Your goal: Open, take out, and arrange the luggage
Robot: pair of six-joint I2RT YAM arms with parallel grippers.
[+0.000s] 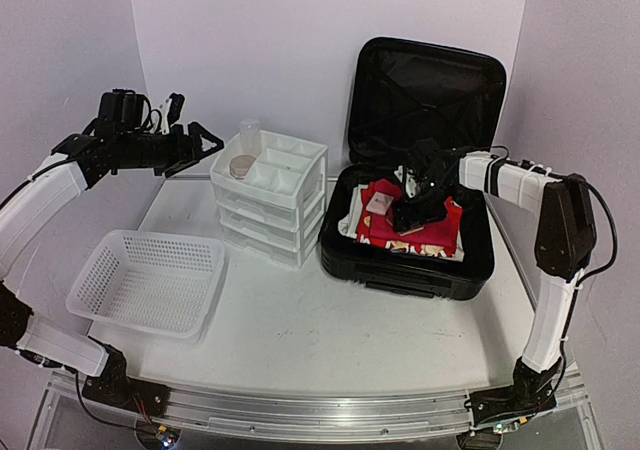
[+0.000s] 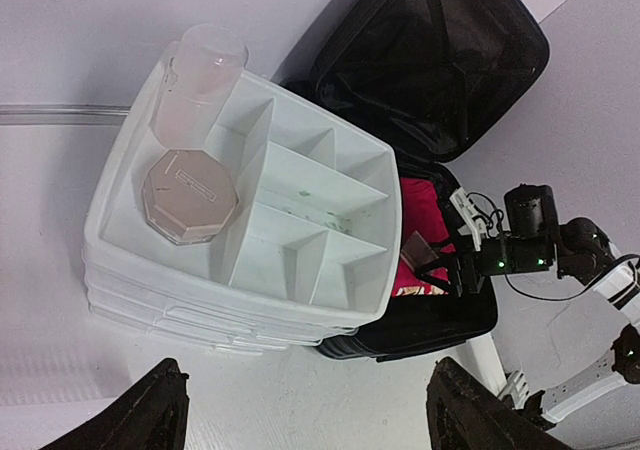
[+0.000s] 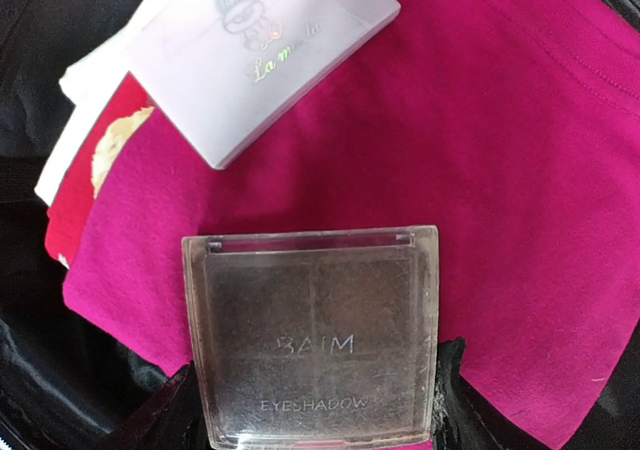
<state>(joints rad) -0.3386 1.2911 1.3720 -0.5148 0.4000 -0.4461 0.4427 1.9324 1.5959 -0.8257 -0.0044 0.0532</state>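
The black luggage [image 1: 405, 265] lies open on the table, its lid [image 1: 425, 90] propped up at the back; it also shows in the left wrist view [image 2: 440, 60]. Inside lie folded red and pink clothes [image 1: 440, 235] [image 3: 500, 120]. My right gripper [image 1: 412, 210] [image 3: 312, 390] reaches into it, and its fingers press both side edges of a clear square eyeshadow case [image 3: 312, 320] on the pink cloth. A frosted white box [image 3: 260, 50] rests just beyond. My left gripper [image 1: 200, 145] [image 2: 310, 410] hangs open and empty in the air, left of the drawer unit.
A white drawer unit [image 1: 275, 185] [image 2: 250, 210] stands left of the luggage, with an octagonal compact [image 1: 241, 166] [image 2: 188, 195] and a frosted bottle [image 1: 249, 132] [image 2: 198, 80] in its top tray. A white mesh basket [image 1: 150, 280] sits at the front left.
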